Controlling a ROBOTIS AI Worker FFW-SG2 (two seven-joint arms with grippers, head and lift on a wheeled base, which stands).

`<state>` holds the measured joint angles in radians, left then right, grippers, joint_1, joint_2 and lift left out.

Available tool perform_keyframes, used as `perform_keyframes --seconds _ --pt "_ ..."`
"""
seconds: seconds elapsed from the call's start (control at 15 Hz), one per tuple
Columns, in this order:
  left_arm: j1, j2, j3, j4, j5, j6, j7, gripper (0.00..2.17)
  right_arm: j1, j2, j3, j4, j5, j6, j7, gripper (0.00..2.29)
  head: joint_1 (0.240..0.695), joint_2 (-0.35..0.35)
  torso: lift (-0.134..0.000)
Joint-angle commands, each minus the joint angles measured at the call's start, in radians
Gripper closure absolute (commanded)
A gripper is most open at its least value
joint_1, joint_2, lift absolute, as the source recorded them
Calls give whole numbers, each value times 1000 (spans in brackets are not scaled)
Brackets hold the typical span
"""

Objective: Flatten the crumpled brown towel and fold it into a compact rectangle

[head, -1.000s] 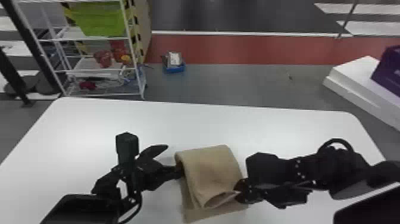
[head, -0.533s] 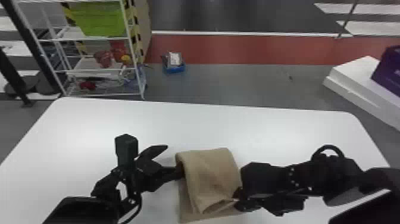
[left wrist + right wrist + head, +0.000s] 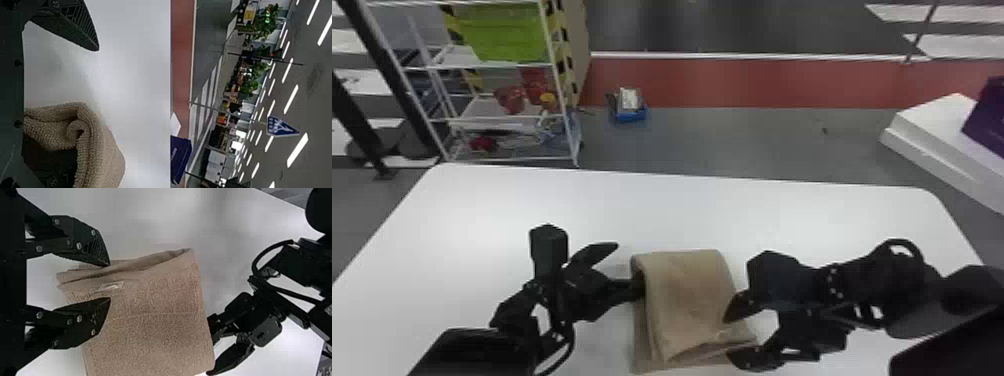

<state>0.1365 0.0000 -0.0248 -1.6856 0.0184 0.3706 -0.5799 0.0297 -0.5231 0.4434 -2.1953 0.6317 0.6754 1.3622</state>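
The brown towel [image 3: 687,300] lies folded over on the white table [image 3: 782,225], between the left gripper [image 3: 629,267] and the right gripper [image 3: 728,337]. The left gripper is spread wide, one finger tucked inside the towel's fold and the other apart from it, above the table. The right gripper is also parted, its fingers at the towel's layered near edge.

Beyond the left gripper, past the table, stands a white shelf rack [image 3: 502,120] bearing a green bin [image 3: 504,35] and, lower, red containers [image 3: 509,99]. A blue tray [image 3: 631,116] sits on the grey floor [image 3: 732,145] farther out, just before a red floor strip [image 3: 757,82]. Beyond the right gripper, off the table's far right corner, a purple box [image 3: 989,117] rests on a white block [image 3: 932,130].
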Motion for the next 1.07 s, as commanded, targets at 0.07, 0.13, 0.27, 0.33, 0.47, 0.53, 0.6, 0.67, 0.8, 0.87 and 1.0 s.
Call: perform_keyframes --seconds 0.07,0.13,0.27,0.33,0.47,0.53,0.6,0.67,0.8,0.87,1.0 --pt "-2 -3 0 0 -2 0 0 87 -2 21 -104 -9 -204 79 5 113 695 -7 -124" --pt "-2 -3 0 1 -2 0 0 87 -4 48 -149 -6 -253 82 5 205 695 -7 -124" --pt "-3 -3 0 4 -2 0 0 87 -1 63 -149 16 -279 88 5 677 695 -4 -124" --pt "-3 -3 0 4 -2 0 0 87 -1 87 -160 37 -322 97 5 1112 695 1 -124" --pt "-3 -3 -1 1 -2 3 0 87 -13 115 -173 80 -354 103 5 1767 695 10 -124" --pt "-3 -3 -3 0 -2 6 0 87 -17 115 -157 100 -334 97 5 1771 695 15 -124" --pt "-2 -3 -1 0 -2 6 0 87 -17 117 -140 114 -311 88 5 1771 695 20 -124" --pt "-2 -3 -1 0 -2 6 -2 87 -17 124 -118 129 -287 82 5 1774 695 22 -124" --pt "-2 -3 -3 -3 -2 6 -2 87 -16 127 -71 149 -239 48 5 1899 695 26 -124" --pt "-2 -3 -4 -5 -2 6 -2 87 -16 133 -58 163 -221 39 5 1899 695 30 -124" --pt "-2 -3 -1 -6 -8 21 -15 87 -16 136 -49 170 -211 36 5 1899 695 38 -124"
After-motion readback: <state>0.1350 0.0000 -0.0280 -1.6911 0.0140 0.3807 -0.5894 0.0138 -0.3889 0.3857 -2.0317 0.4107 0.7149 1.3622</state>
